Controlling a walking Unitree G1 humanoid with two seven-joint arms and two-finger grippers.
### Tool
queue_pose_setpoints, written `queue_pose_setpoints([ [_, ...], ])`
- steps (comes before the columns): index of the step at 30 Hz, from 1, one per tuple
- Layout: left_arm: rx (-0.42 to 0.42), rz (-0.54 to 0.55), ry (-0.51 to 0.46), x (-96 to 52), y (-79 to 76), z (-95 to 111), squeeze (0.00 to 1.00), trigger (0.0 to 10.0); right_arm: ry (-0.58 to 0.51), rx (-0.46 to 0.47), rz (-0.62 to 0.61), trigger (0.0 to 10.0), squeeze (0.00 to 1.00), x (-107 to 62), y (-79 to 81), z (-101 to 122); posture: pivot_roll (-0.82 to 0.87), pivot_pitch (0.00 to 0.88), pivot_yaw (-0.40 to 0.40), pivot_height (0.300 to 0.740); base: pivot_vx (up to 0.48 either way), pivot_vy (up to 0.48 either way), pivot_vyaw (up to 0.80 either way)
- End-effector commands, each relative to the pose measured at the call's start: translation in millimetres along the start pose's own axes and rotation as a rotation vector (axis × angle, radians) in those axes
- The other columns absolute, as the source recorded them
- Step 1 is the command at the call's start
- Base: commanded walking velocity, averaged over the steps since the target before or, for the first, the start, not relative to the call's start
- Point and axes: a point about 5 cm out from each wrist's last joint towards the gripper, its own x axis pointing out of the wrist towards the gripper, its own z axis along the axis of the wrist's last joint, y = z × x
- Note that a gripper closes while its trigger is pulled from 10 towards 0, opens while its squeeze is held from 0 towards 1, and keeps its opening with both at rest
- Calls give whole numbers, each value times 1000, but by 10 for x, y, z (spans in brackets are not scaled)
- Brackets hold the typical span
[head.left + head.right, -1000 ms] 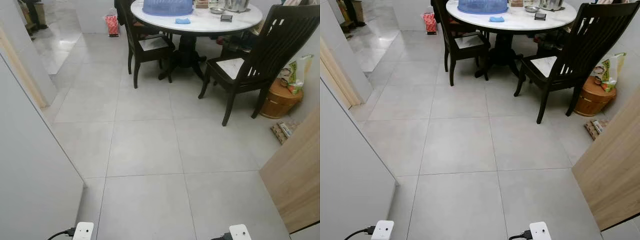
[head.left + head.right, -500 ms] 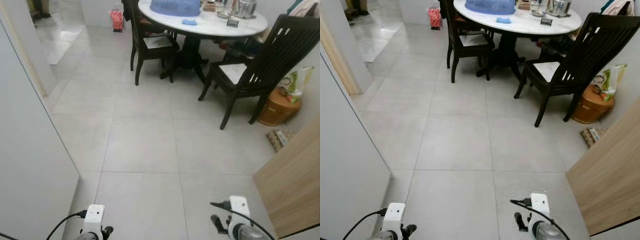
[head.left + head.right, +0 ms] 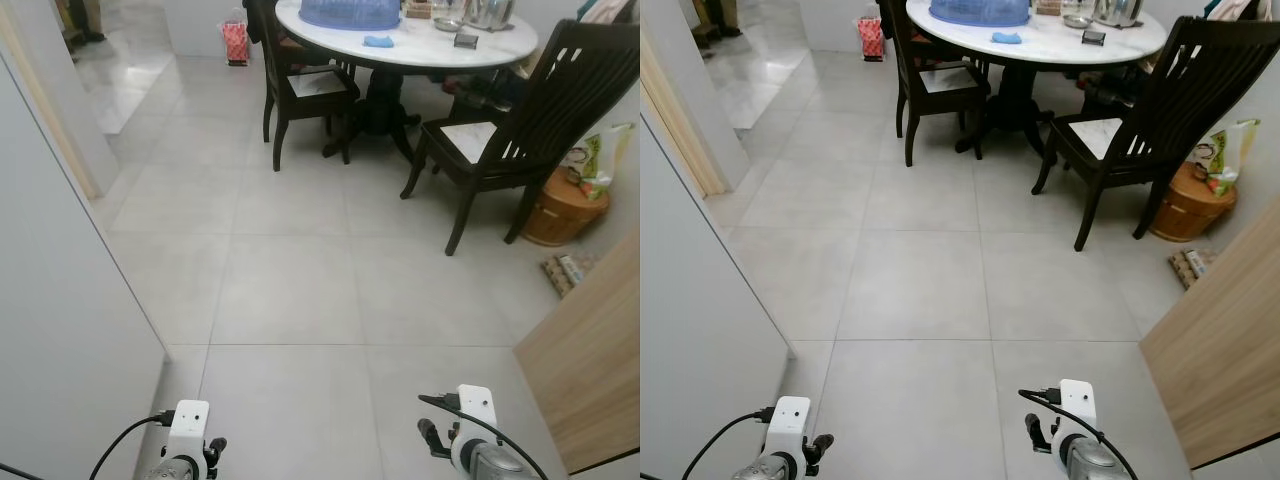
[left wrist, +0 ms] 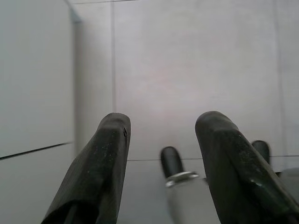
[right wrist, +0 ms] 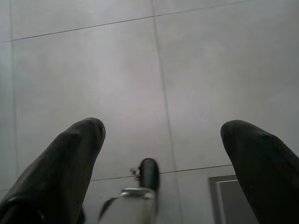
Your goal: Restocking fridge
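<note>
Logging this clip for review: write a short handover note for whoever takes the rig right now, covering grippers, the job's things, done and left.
Left gripper: open, holding nothing, hanging low over the grey tile floor.
Right gripper: open, holding nothing, also low over the floor.
Job's things: no groceries can be identified; a white panel stands on the robot's left, a wooden panel on its right.
Ahead: round table with dark chairs.
Done: nothing visible. Left: all restocking.
</note>
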Motion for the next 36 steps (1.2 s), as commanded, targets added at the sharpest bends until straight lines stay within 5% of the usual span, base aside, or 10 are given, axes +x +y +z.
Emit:
queue_pose_setpoints([
  [1,14,0,32,-26,40,-98,0,10000,-11,27,-10,10000,0,-1,3,-14,-86,0,34,740,0,0,0],
  [6,-17,25,57,-67,150,-200,0,10000,-21,81,-13,10000,0,1,96,-116,-97,0,49,740,0,0,0],
  [13,-141,110,92,-143,262,-393,0,10000,18,-19,13,10000,0,-13,154,-267,-63,0,19,740,0,0,0],
  [21,-133,137,158,-273,302,-701,0,10000,3,-41,12,10000,0,-86,133,-545,-96,0,25,740,0,0,0],
  [30,-140,135,21,-373,261,-785,0,10000,-155,82,-164,10000,0,-220,-59,-694,-150,0,16,740,0,0,0],
  [32,-103,140,-172,-328,410,-425,0,10000,-179,66,-196,10000,0,-243,-101,-696,-167,0,9,740,0,0,0],
  [33,-50,147,-426,-397,579,160,0,10000,-261,44,-241,10000,0,-272,-187,-593,-173,0,4,740,0,0,0],
  [36,-18,154,-587,-541,582,469,0,10000,-614,18,-298,10000,0,-572,-732,83,-184,0,-10,740,0,0,0],
])
